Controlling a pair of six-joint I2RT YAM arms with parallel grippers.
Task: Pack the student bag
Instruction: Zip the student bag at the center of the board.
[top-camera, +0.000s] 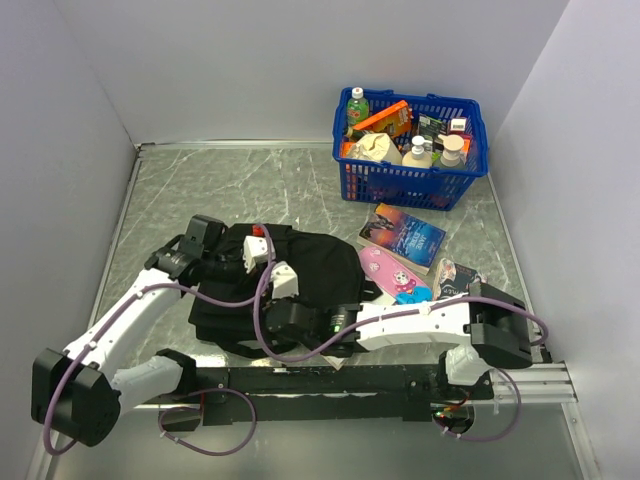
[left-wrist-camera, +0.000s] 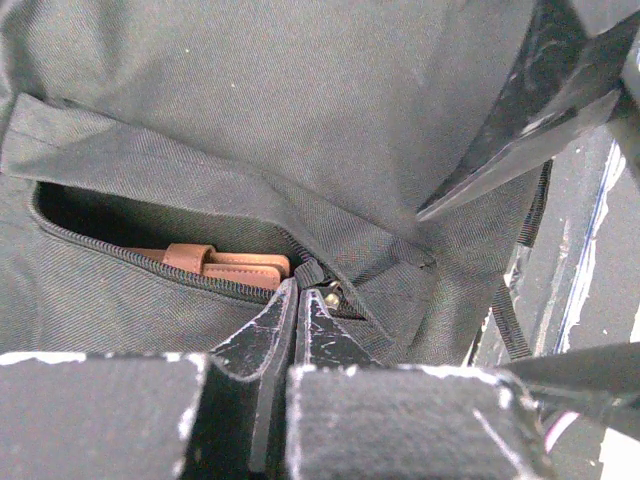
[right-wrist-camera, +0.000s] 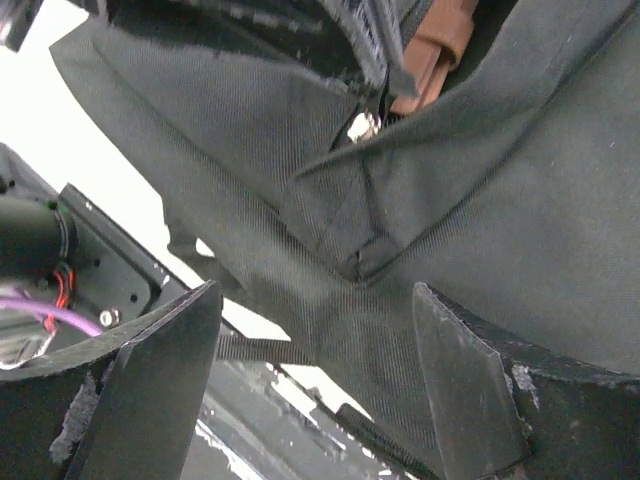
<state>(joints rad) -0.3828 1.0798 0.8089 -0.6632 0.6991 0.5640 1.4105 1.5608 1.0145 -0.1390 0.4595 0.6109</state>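
Your grey marbled table (top-camera: 250, 190) carries the student bag (top-camera: 320, 270), a soft black backpack lying flat near the front edge, just ahead of the arm bases and a little left of centre, with both arms reaching onto it. Well apart from it, in the far right corner, stands a blue basket (top-camera: 410, 185) full of groceries. Your right tool (right-wrist-camera: 315, 390) is open: its two fingers stand wide on either side of a fold of the bag's fabric at the near edge, without clamping it. Your left tool (left-wrist-camera: 297, 300) is closed, fingertips pressed together right at the end of the pocket zipper (left-wrist-camera: 130, 258); you cannot tell from here whether anything is pinched between them. Between the bag and the basket lies a book (top-camera: 402, 235) with a colourful cover, and just beside the bag's right edge a pink case (top-camera: 385, 270). Inside the half-open pocket a brown strap (left-wrist-camera: 225, 265) shows behind the zipper teeth. A small metal pull (left-wrist-camera: 331, 296) sits just to the right of the left tool's tips.
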